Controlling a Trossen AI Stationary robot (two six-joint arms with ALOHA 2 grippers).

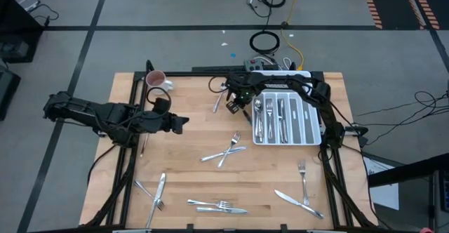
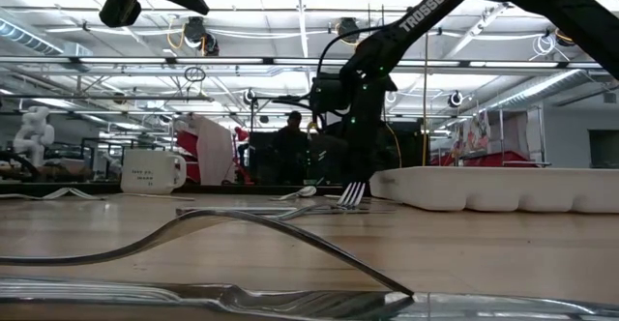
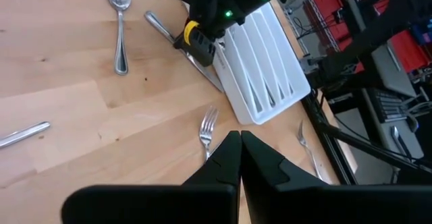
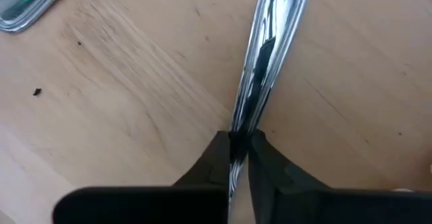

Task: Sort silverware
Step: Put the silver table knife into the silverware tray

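Shiny silver metal utensil handle is pinched between the right gripper's dark fingers, low over the wooden table just beside the white compartmented tray; left gripper hovers near mid-table, fingers pressed together, empty

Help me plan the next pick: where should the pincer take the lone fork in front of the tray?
Grip the fork mid-handle, coming straight down, fingers across its width. It lies flat on the table, tines toward the tray, and its handle end seems to cross a knife, so the middle is clear.
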